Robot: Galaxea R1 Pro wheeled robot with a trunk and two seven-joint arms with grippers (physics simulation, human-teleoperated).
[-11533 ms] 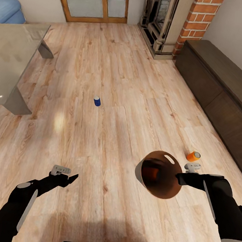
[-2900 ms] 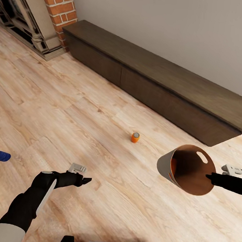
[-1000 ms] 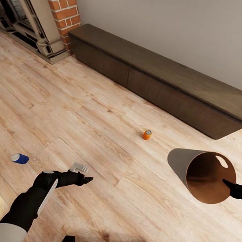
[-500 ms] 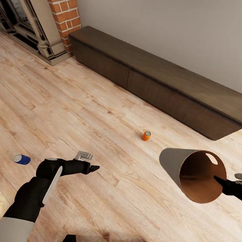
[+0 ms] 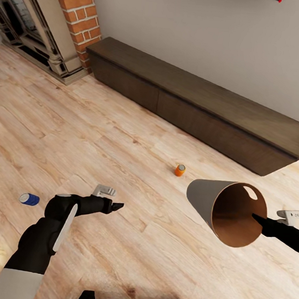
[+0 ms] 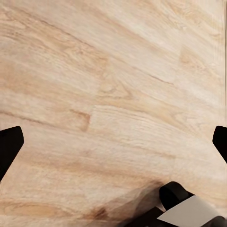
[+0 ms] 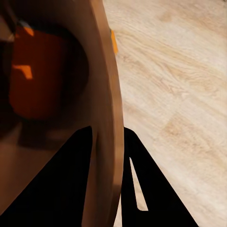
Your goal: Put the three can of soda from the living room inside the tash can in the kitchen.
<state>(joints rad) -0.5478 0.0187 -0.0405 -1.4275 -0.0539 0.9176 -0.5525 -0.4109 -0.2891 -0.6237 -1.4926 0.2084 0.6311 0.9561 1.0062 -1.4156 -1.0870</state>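
Currently your right gripper (image 5: 258, 219) pinches the rim of the trash can (image 5: 226, 211), one finger inside the wall and one outside as the right wrist view confirms, and the bin hangs tipped on its side above the wooden floor (image 5: 101, 126) with its mouth turned toward you. One orange can (image 7: 40, 75) already lies inside it, against the coppery wall. The second orange can (image 5: 180, 170) stands upright on the floor between the bin and the long dark cabinet (image 5: 203, 109), near the bin but not touching it. The blue can (image 5: 29, 198) stands upright on the floor, well apart from both, off your left arm. Your left gripper (image 5: 115, 206) hovers above bare boards with its jaws spread and nothing between them; the left wrist view looks onto planks. My judgement is that the step in hand is the pickup of the standing orange can. To do it well, bring the base closer so the can sits squarely ahead of the left arm, lower the spread jaws around the can's middle rather than its silver top, and close only when both fingers flank it evenly. Keep the bin's mouth raised while you work, since a further tilt risks the stored can rolling out. Leave the blue can for afterwards.
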